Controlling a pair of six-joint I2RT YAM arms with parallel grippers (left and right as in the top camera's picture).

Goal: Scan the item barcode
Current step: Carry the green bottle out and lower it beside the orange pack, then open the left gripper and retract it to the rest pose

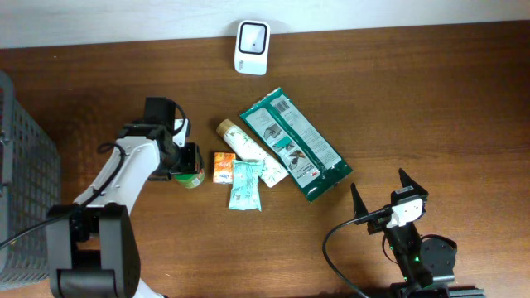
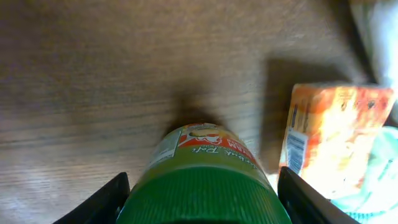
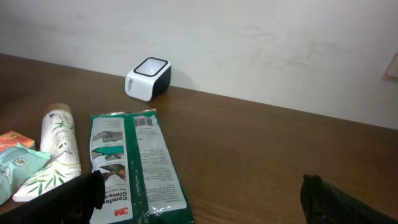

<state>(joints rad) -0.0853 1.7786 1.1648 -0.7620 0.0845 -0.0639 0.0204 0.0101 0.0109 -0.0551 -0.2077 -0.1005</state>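
A jar with a green ribbed lid [image 1: 190, 176] [image 2: 205, 180] stands upright on the wooden table, left of the pile of goods. My left gripper [image 1: 185, 164] [image 2: 204, 190] is opening around it, one black finger against each side of the lid. The white barcode scanner [image 1: 251, 47] [image 3: 148, 78] sits at the table's far edge, well away from the jar. No barcode shows on the jar from here. My right gripper [image 1: 381, 189] [image 3: 202, 186] stands open and empty at the near right, facing the scanner.
An orange packet [image 1: 224, 167] [image 2: 333, 137] lies just right of the jar. A teal sachet [image 1: 246, 184], a white tube [image 1: 248, 149] and a green glove pack [image 1: 290, 142] [image 3: 134, 165] follow. A grey basket [image 1: 25, 174] stands at the left edge.
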